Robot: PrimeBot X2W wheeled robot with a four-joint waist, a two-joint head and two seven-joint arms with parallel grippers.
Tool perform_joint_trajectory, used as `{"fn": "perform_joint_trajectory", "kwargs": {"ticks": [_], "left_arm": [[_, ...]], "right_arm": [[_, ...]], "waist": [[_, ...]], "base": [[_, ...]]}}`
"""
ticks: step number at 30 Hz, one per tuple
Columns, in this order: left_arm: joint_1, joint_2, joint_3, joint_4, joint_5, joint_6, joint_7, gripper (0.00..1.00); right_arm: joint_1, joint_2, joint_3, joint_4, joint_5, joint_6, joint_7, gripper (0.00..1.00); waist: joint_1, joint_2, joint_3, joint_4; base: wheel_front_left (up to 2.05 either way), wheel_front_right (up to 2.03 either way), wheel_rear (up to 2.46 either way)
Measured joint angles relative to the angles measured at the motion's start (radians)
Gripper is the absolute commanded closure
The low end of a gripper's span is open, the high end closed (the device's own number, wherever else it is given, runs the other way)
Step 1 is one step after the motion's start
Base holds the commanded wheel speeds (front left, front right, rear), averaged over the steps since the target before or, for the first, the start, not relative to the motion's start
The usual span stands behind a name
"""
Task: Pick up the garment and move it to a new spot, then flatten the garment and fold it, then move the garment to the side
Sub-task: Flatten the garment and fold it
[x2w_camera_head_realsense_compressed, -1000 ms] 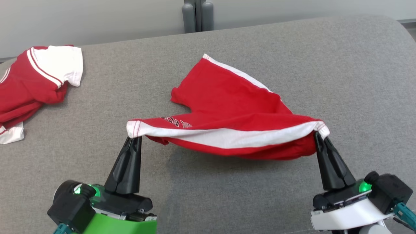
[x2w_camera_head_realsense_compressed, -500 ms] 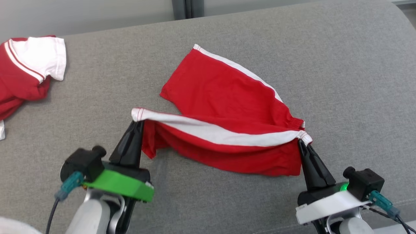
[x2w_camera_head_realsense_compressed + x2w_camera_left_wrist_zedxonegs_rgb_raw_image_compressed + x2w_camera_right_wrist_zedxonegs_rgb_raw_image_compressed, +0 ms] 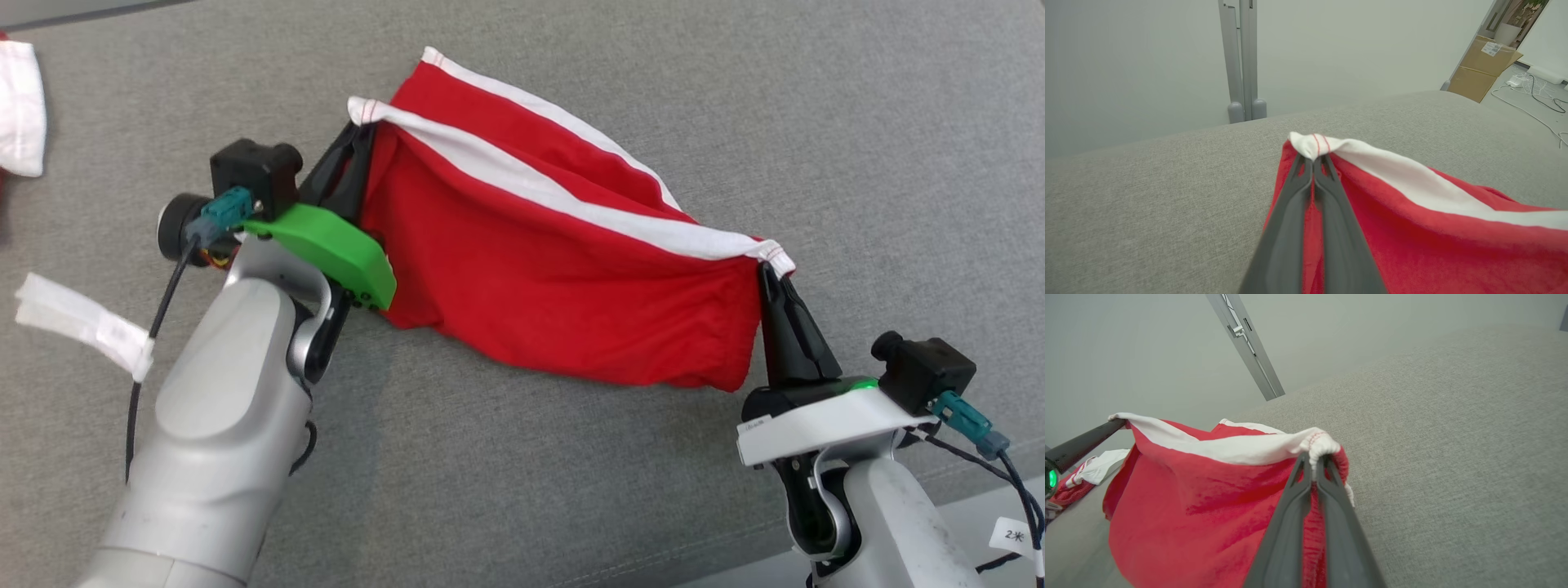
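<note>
While garment [image 3: 555, 278] hangs stretched, tag [image 3: 1012, 535] beginning "2"

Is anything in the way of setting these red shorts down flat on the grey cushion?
Nothing visible. Left claw and right claw hold the red shorts over bare grey cushion; another garment lies far left.

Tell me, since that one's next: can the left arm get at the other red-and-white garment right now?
Probably not yet: the left gripper is shut on a corner of the red shorts, whose other end the right gripper holds. The other garment lies off to its left across the grey surface.
</note>
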Motion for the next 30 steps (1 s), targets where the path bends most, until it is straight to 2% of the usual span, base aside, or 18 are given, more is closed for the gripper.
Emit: {"fn": "perform_joint_trajectory", "kwargs": {"ticks": [8,18,19,20,21,22,30], "left_arm": [[-0.2,-0.02,-0.048,0.219,0.01,0.0,0.0,1.0],[-0.316,-0.033,-0.063,0.417,0.017,0.001,-0.033,0.99],[-0.323,-0.036,-0.066,0.433,0.018,0.005,-0.041,0.78],[-0.329,-0.038,-0.066,0.445,0.018,0.007,-0.05,0.52],[-0.333,-0.04,-0.065,0.452,0.018,0.01,-0.059,0.06],[-0.339,-0.043,-0.065,0.461,0.018,0.013,-0.068,0.0],[-0.341,-0.061,-0.056,0.456,0.004,0.014,-0.112,0.0]], "right_arm": [[-0.071,0.001,0.035,0.029,0.052,0.0,0.0,1.0],[-0.121,0.001,0.064,0.063,0.087,0.0,0.0,1.0],[-0.124,0.001,0.063,0.061,0.093,0.0,0.0,0.89],[-0.128,0.001,0.063,0.059,0.099,0.0,0.0,0.61],[-0.129,0.001,0.063,0.059,0.102,0.0,0.0,0.03],[-0.129,0.001,0.063,0.059,0.105,0.0,0.0,0.0],[-0.105,0.002,0.019,0.026,0.082,0.0,0.0,0.0]], "waist": [[0.0,0.0,0.071,-0.063],[0.0001,0.0,0.117,-0.124],[0.0001,0.0,0.118,-0.126],[0.0001,0.0,0.118,-0.128],[0.0001,0.0,0.118,-0.128],[0.0001,0.0,0.117,-0.128],[0.0001,0.0,0.092,-0.103]], "base": [[0.0,0.0,0.0],[0.0,0.0,0.0],[0.0,0.0,0.0],[0.0,0.0,0.0],[0.0,0.0,0.0],[0.0,0.0,0.0],[0.0,0.0,0.0]]}}
